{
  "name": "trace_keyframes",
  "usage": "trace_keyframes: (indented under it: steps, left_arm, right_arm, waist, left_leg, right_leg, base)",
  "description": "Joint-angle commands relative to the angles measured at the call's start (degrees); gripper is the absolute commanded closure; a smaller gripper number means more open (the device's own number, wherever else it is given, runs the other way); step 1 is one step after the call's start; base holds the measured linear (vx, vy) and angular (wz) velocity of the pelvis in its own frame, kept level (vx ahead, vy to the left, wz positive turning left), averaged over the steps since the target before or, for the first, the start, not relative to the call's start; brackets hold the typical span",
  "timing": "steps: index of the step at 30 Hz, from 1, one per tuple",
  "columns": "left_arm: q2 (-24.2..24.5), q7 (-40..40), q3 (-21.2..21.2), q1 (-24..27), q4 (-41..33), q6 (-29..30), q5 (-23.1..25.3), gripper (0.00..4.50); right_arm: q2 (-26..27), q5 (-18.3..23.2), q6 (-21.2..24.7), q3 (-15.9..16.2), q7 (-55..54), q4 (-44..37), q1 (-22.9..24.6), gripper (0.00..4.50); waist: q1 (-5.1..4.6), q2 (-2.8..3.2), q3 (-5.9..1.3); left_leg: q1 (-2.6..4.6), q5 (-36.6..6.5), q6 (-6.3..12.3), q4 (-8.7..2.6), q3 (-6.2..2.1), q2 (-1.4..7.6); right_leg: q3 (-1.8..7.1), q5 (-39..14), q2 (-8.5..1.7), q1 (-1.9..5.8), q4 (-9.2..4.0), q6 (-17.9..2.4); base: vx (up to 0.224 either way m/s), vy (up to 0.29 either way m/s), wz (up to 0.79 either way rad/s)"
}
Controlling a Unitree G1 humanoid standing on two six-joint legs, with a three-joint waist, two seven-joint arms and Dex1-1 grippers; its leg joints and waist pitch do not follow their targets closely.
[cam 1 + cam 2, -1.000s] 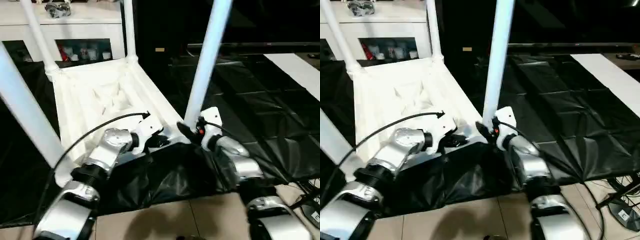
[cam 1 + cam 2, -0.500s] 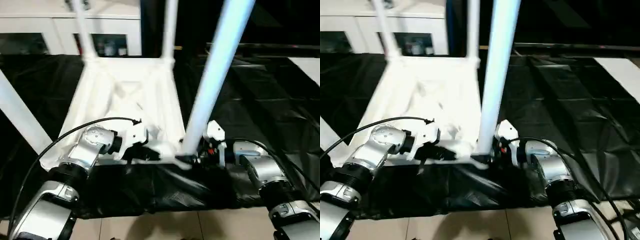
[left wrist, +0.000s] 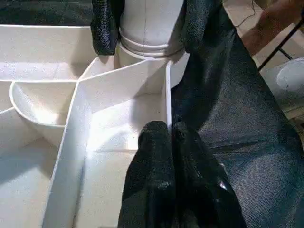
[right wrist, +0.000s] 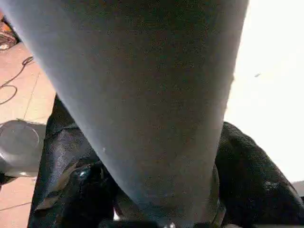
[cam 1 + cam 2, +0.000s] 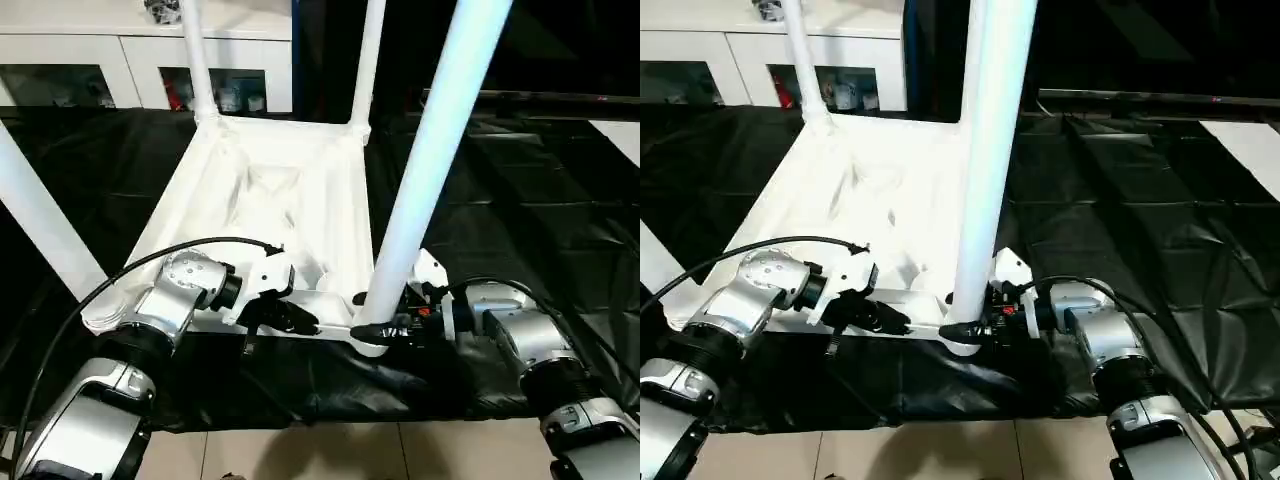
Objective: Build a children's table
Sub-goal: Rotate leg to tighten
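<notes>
Four legs stand up from the upturned tabletop (image 5: pixel 270 200); right gripper (image 5: pixel 392 330) clasps the near leg (image 5: pixel 425 185) at its socket, left gripper (image 5: pixel 290 318) pinches the rim beside it, so hold the tabletop steady and twist the leg.

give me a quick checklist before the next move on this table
1. All four legs standing in the corner sockets of the upturned tabletop: ok.
2. Right gripper around the base of the near leg, a finger on each side: ok.
3. Left gripper shut on the tabletop's near edge wall: ok.
4. Near leg fully home in its socket: cannot tell.
5. Black sheet out from under the near corner: not ok, it bunches up against it.
</notes>
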Motion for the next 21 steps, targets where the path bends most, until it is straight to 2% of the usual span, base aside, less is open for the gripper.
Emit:
trace_keyframes:
  steps: [1, 3, 4, 6, 7, 8, 10, 11, 13, 14, 15, 17, 21]
  left_arm:
    - [-1.5, 1.5, -0.5, -0.9, 0.4, 0.4, 0.2, 4.50]
    - [-2.0, 4.6, 0.2, -1.1, 0.6, 1.4, 0.5, 4.50]
    - [-2.6, 7.7, 1.1, -1.1, 0.7, 2.5, 0.8, 4.50]
    - [-3.7, 11.4, 2.0, -0.7, -0.2, 3.6, 0.8, 4.50]
    - [-3.8, 11.7, 2.1, -0.7, -0.3, 3.7, 0.8, 4.50]
    - [-4.5, 13.7, 2.4, -0.4, -1.2, 4.5, 0.9, 4.50]
    - [-6.4, 18.1, 2.9, 0.6, -3.0, 6.6, 1.3, 4.50]
    - [-7.2, 20.1, 3.1, 0.9, -3.6, 7.4, 1.5, 4.50]
    - [-9.4, 25.1, 3.4, 1.4, -4.4, 8.3, 2.5, 4.50]
    - [-10.6, 26.9, 3.5, 1.6, -4.8, 9.0, 2.7, 4.50]
    - [-11.8, 28.7, 3.5, 1.9, -5.4, 9.6, 3.0, 4.50]
    - [-13.6, 31.4, 3.2, 2.2, -6.1, 10.1, 3.6, 4.50]
    - [-14.4, 31.4, 2.1, 2.4, -6.3, 9.9, 3.8, 4.50]
  right_arm:
    - [2.6, 0.0, 1.4, 1.6, -1.5, -0.4, -0.3, 1.98]
    - [3.6, -0.2, 0.8, -0.1, -6.2, 0.1, 0.0, 1.98]
    - [4.7, -0.3, 0.3, -2.2, -11.5, 0.7, 0.4, 1.98]
    - [6.1, -0.1, 0.1, -4.6, -17.9, 1.1, 1.1, 1.99]
    - [6.2, -0.1, 0.1, -4.8, -18.4, 1.1, 1.1, 1.99]
    - [7.0, 0.0, 0.0, -6.0, -21.8, 1.3, 1.5, 1.99]
    - [8.9, 0.2, -0.3, -8.3, -28.3, 1.7, 2.1, 1.99]
    - [9.6, 0.3, -0.4, -9.1, -30.8, 1.9, 2.2, 1.99]
    - [11.7, 0.8, -0.8, -10.8, -35.6, 2.1, 2.5, 1.99]
    - [12.5, 0.9, -0.7, -11.3, -37.5, 2.2, 2.6, 1.99]
    - [13.5, 0.6, -1.4, -11.7, -39.8, 2.3, 2.6, 2.00]
    - [15.2, 0.7, -1.1, -13.0, -43.9, 2.7, 2.3, 2.00]
    - [17.0, 1.2, -1.2, -13.7, -45.3, 1.9, 2.3, 2.00]
  waist:
    - [-0.02, -0.68, -3.44]
    - [-0.03, -0.58, -3.34]
    - [-0.20, -0.59, -3.06]
    - [-0.51, -0.63, -3.01]
    - [-0.62, -0.59, -2.98]
    - [-0.89, -0.66, -2.94]
    - [-1.60, -0.36, -3.00]
    - [-1.78, -0.51, -3.04]
    - [-2.14, -0.27, -3.09]
    - [-2.08, -0.46, -3.22]
    - [-2.03, -0.18, -3.25]
    - [-2.04, -0.27, -3.43]
    - [-2.04, -0.05, -3.48]
  left_leg:
    - [-0.11, -10.4, 3.94, -3.31, 0.86, 0.56]
    - [-0.06, -11.0, 3.56, -3.38, 0.84, 0.56]
    - [0.09, -13.0, 2.52, -3.47, 0.81, 0.45]
    - [0.31, -14.8, 1.27, -3.68, 0.52, 0.41]
    - [0.37, -15.2, 0.92, -3.72, 0.47, 0.38]
    - [0.20, -15.9, 0.71, -3.77, 0.30, 0.26]
    - [0.17, -16.7, 0.40, -3.83, 0.19, 0.39]
    - [0.05, -16.5, 0.51, -3.80, 0.17, 0.26]
    - [-0.04, -16.3, 0.68, -3.78, 0.21, 0.37]
    - [0.18, -15.9, 1.00, -3.57, 0.33, 0.18]
    - [-0.03, -14.9, 1.26, -3.59, 0.36, 0.19]
    - [-0.15, -13.6, 1.72, -3.49, 0.43, 0.21]
    - [-0.24, -12.4, 2.64, -3.44, 0.55, 0.04]
  right_leg:
    - [2.45, -13.9, -2.49, 3.18, -2.91, -12.5]
    - [2.45, -15.8, -2.56, 3.10, -3.11, -11.9]
    - [2.49, -20.2, -2.62, 2.77, -3.65, -10.5]
    - [2.43, -24.1, -2.74, 2.57, -4.07, -9.1]
    - [2.45, -25.0, -2.77, 2.54, -4.25, -8.6]
    - [2.30, -26.6, -2.72, 2.62, -4.43, -7.8]
    - [2.40, -25.7, -2.67, 2.49, -4.51, -7.9]
    - [2.31, -25.4, -2.58, 2.56, -4.47, -8.0]
    - [2.43, -23.4, -2.46, 2.52, -4.32, -8.6]
    - [2.38, -22.8, -2.42, 2.49, -4.37, -8.8]
    - [2.46, -21.3, -2.40, 2.61, -4.12, -9.2]
    - [2.49, -18.9, -2.37, 2.81, -3.91, -9.6]
    - [2.46, -15.6, -2.20, 2.96, -3.71, -10.6]
  base:
    - [0.000, 0.000, 0.00]
    - [0.000, 0.000, 0.00]
    - [0.000, 0.000, 0.00]
    - [0.000, 0.000, 0.00]
    - [0.000, 0.000, 0.00]
    - [0.000, 0.000, 0.00]
    - [0.000, 0.000, 0.00]
    - [0.000, 0.000, 0.00]
    - [0.000, 0.000, 0.00]
    - [0.000, 0.000, 0.00]
    - [0.000, 0.000, 0.00]
    - [0.000, 0.000, 0.00]
    - [0.000, 0.000, 0.00]
